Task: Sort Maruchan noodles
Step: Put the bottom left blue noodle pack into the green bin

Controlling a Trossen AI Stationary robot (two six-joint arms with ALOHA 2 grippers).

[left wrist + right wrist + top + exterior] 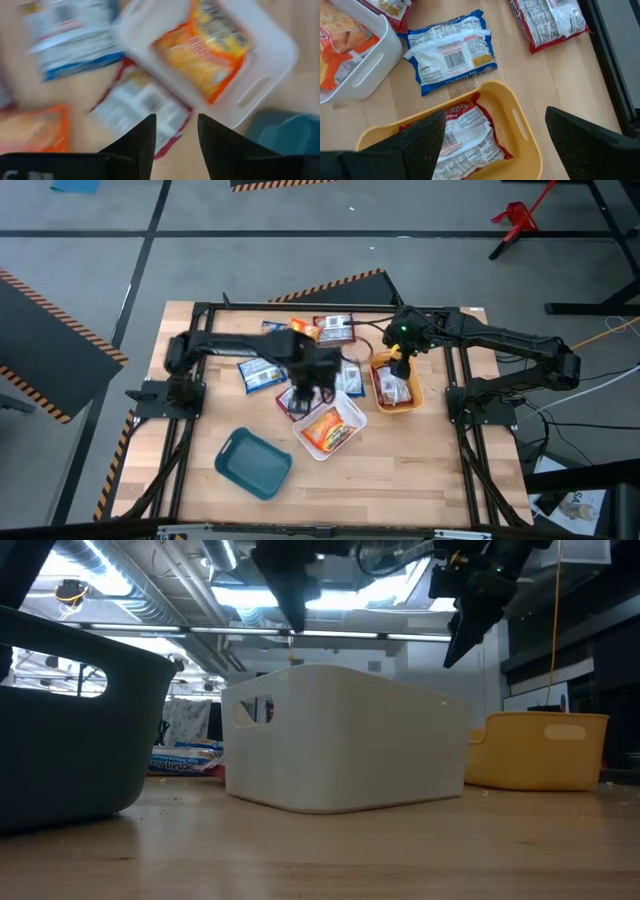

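Observation:
My left gripper (303, 395) (176, 134) is open and hovers over a dark red-and-silver noodle packet (140, 107) that lies flat on the table against the white bin (352, 408). That bin holds an orange packet (215, 55). My right gripper (398, 365) (495, 145) is open wide above the yellow bin (520, 125). A red-and-silver packet (465, 140) lies inside the yellow bin. Loose on the table are blue packets (262, 372) (450, 55), an orange packet (300, 328) and a red packet (335, 328) (550, 20).
An empty teal bin (253, 463) stands toward the near left, beside the white bin. In the low view the teal bin (70, 740), white bin (340, 735) and yellow bin (540, 750) stand in a row. Bare wood lies along the near edge (400, 480).

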